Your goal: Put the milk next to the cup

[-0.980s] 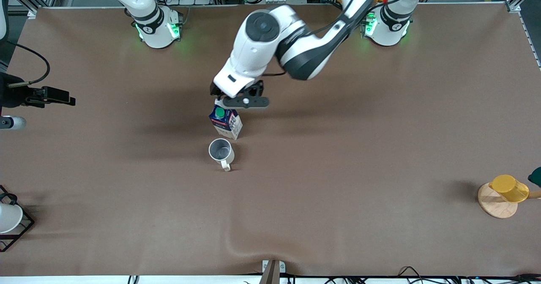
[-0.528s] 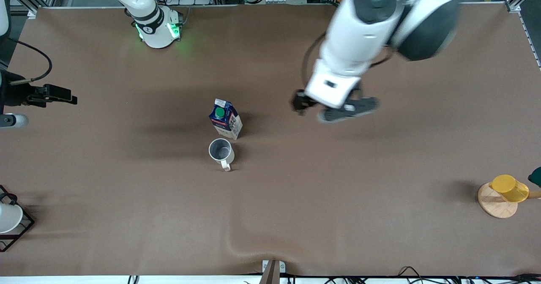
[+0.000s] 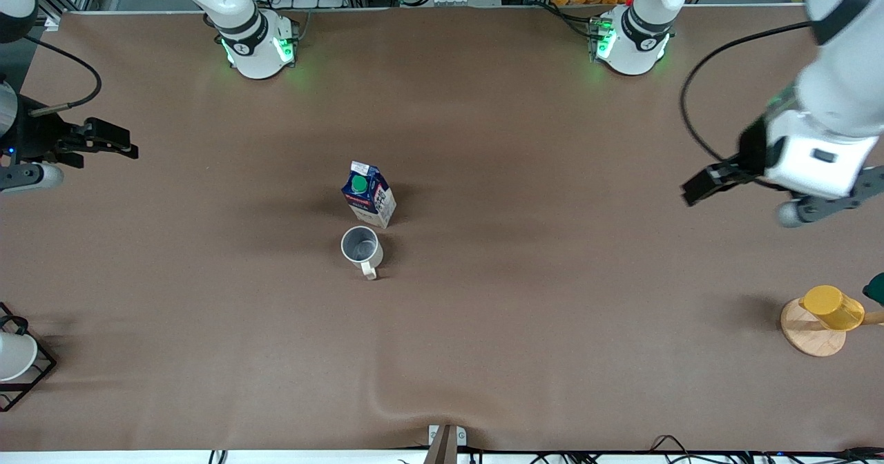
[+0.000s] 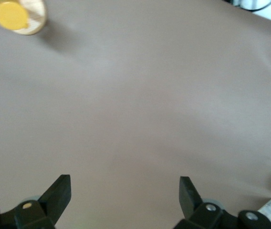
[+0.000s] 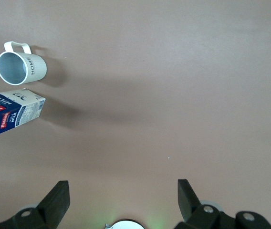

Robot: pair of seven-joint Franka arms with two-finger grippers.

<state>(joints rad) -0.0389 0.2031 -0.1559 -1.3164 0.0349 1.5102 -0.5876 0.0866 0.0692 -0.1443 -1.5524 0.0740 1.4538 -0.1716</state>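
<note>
— The pincers first: how wide, and what do they hold?

— The left gripper (image 3: 735, 191) hangs in the air over bare table (image 3: 552, 312) at the left arm's end, fingers spread to their widest and holding nothing; its wrist view shows only brown surface between the two dark fingertips (image 4: 59, 193). The right gripper (image 3: 103, 143) hovers at the right arm's end of the table, equally wide apart and empty (its own wrist view shows both fingers (image 5: 57, 198) with nothing between them).

— What else is around, taking the cup as the landmark?

— Going from big to small: the brown table itself, then a black wire rack (image 3: 27, 371) with a white cup (image 3: 14, 355) in it, well away from the cup (image 3: 361, 246) toward the right arm's end and nearer the front camera. Toward the left arm's end, also well away, a yellow cup (image 3: 832, 307) rests on a wooden disc (image 3: 811, 333). Nothing stands between either gripper and the cup.

— And the milk?

— The milk (image 3: 369, 198) stands upright just beside the cup, farther from the front camera — a narrow gap seems to part them. It is a gable-top carton, dark blue with white sides, a red band and a green round cap. The cup is off-white, grey inside, its handle turned toward the front camera.
</note>
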